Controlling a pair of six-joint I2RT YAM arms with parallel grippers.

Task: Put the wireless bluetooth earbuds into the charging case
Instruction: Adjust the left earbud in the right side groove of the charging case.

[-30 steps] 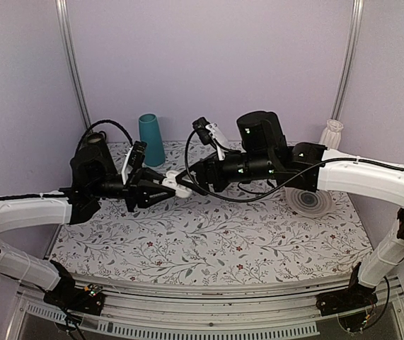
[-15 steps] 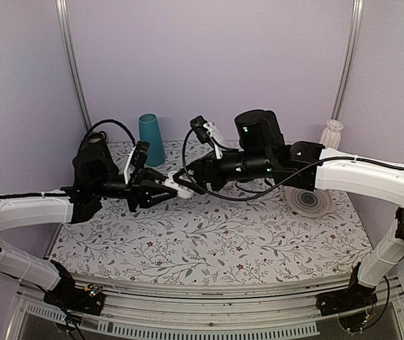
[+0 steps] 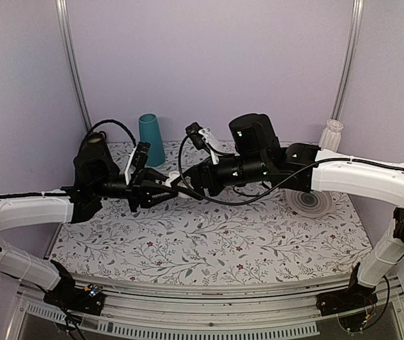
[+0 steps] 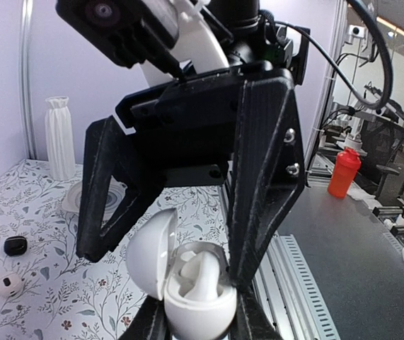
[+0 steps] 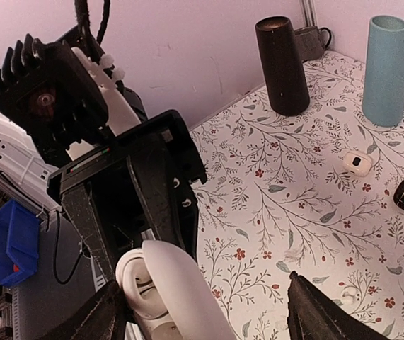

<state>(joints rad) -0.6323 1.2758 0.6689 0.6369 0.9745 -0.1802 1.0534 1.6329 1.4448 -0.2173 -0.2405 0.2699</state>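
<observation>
L gripper (image 4: 200, 326) was clamped on open charging case (image 4: 187, 304); R gripper (image 5: 209, 312) jaws stood apart astride case, earbud (image 4: 200, 271) inside.

No lettering, label, brand mark or number is readable anywhere, not even on the white charging case (image 4: 194, 315).

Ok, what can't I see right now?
Left wrist: right gripper covers one side of the open case; second slot unseen.
Right wrist: lid blocks the inside; bottom edge cuts the case.
Top: case buried between left gripper and right.
Small white piece, right wrist: too small to identify.
</observation>
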